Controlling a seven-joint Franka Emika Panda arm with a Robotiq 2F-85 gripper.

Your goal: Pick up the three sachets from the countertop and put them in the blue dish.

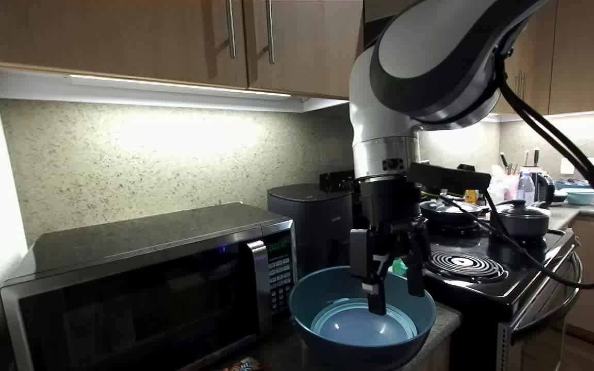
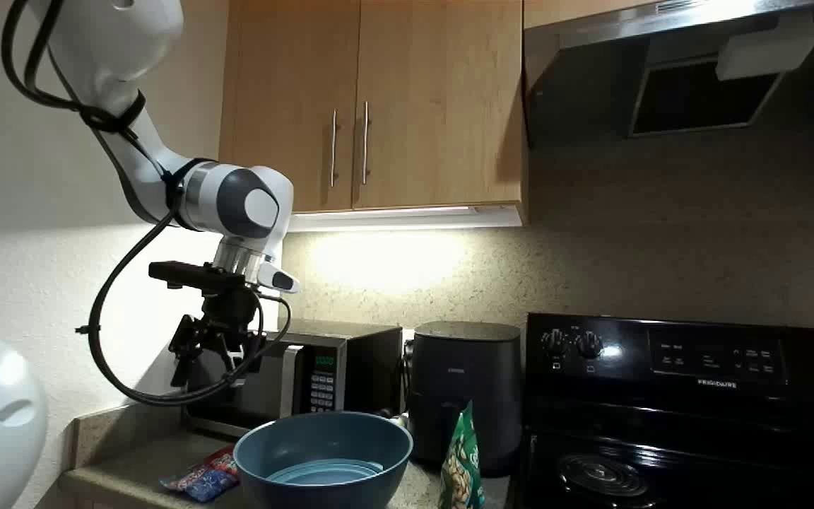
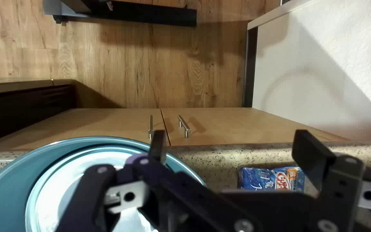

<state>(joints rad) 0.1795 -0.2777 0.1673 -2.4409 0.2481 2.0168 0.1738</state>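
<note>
The large blue dish (image 1: 323, 288) stands on the countertop; its outer wall shows in an exterior view (image 2: 322, 491) and its rim in the wrist view (image 3: 8, 193). A green sachet (image 2: 462, 466) stands upright right of the dish; a bit of green (image 1: 400, 267) shows behind my gripper. Left of the dish lie a red sachet (image 2: 223, 461) and a blue sachet (image 2: 207, 485), touching or overlapping. The blue one shows between my fingers in the wrist view (image 3: 269, 178), partly hidden. My gripper (image 3: 231, 146) (image 2: 215, 371) is open and empty, well above the sachets, left of the dish.
A microwave (image 2: 269, 382) stands behind the dish. A dark air fryer (image 2: 467, 382) stands behind the green sachet. The black stove (image 1: 464, 281) with pots adjoins the counter. A wall (image 3: 349, 64) borders the counter's end. Upper cabinets (image 2: 442, 106) hang above. A lighter round piece (image 1: 364, 324) lies inside the dish.
</note>
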